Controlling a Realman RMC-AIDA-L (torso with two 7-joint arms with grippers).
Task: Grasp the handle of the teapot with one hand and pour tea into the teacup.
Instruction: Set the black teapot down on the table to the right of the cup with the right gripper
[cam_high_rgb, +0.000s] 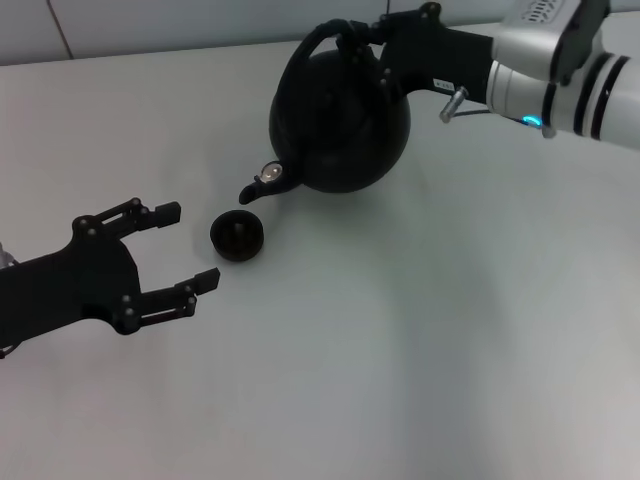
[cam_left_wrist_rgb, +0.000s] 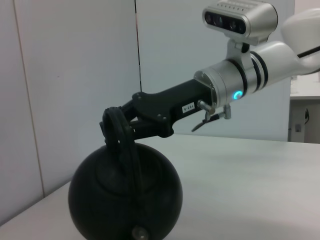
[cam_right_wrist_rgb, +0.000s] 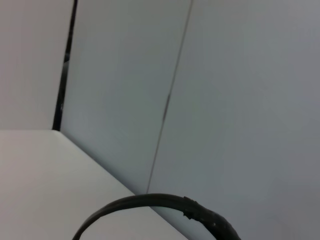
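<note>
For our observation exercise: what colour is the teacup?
Black, seen best in the head view: the teacup.

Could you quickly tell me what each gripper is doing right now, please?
Left gripper: open, empty, beside the teacup.
Right gripper: shut on the handle of the teapot.

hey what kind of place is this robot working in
Probably a lab or test room rather than a kitchen: a plain white table against bare pale wall panels, holding only a black teapot and a teacup.
</note>
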